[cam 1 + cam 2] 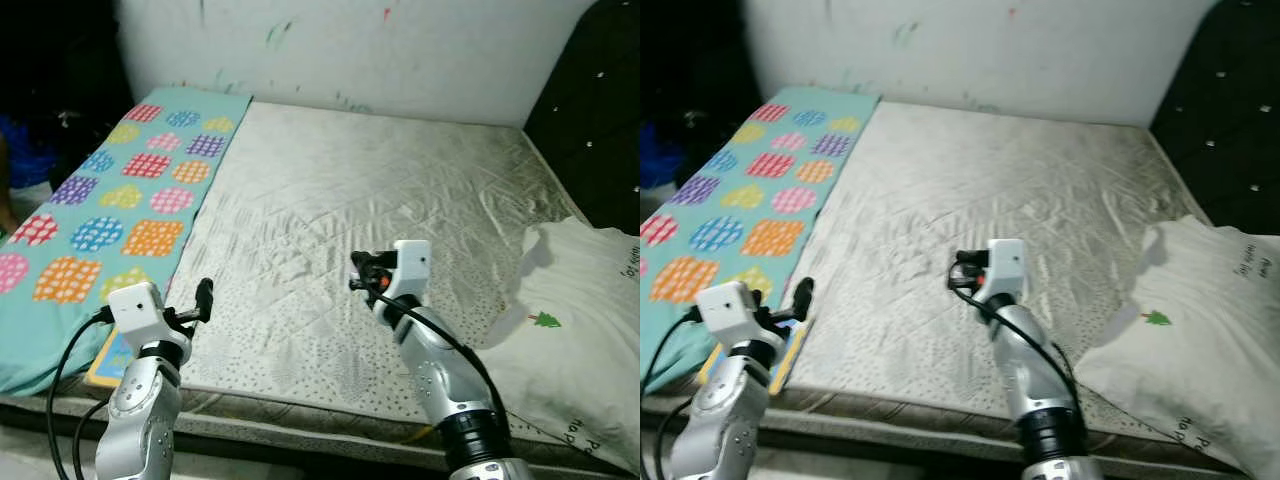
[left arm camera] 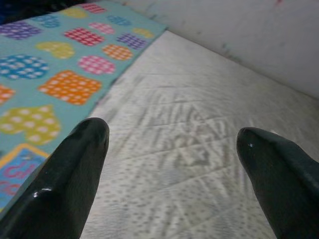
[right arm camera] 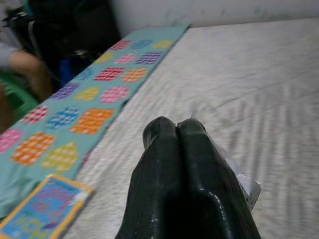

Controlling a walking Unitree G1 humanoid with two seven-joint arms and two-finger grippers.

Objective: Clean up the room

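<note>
My right gripper (image 1: 361,276) hovers over the middle of the bare mattress (image 1: 380,180), near its front edge. In the right wrist view its fingers (image 3: 174,149) are pressed together, and a white paper scrap (image 3: 246,185) sticks out from between them. My left gripper (image 1: 197,303) is open and empty at the mattress's front left, its fingers (image 2: 75,164) spread wide above the sheet. A colourful children's book (image 1: 108,362) lies flat at the front left corner, just below the left gripper. A teal blanket (image 1: 120,190) with bright patches runs down the bed's left side.
A white pillow (image 1: 590,320) with a small green tree print lies at the front right. The wall (image 1: 400,50) stands behind the bed and a dark headboard (image 1: 600,120) on the right. A person's leg (image 3: 20,62) is beside the bed's left side.
</note>
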